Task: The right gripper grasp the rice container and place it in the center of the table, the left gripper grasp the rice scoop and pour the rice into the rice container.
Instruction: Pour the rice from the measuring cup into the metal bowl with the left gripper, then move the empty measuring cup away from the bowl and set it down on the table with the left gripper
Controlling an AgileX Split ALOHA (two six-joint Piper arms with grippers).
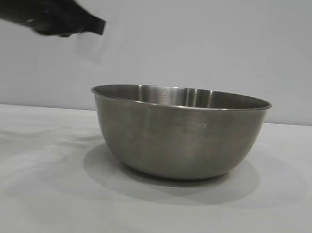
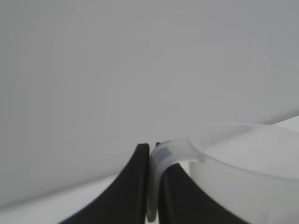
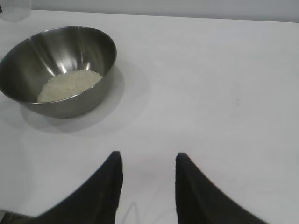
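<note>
Currently: bowl (image 3: 58, 70) stands on the table (image 3: 210, 93), rice (image 3: 70, 84) heaped inside. Left gripper (image 2: 152, 186), above and left of the bowl, pinches the cup (image 2: 243, 158) handle. Right gripper (image 3: 148, 186), near the bowl, half open, empty. Pouring apparently done.

Faint markings on the rice container (image 1: 179, 134) are too small to read.

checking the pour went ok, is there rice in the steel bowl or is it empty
It holds rice: the right wrist view shows a heap of white grains on the bottom of the bowl.
</note>
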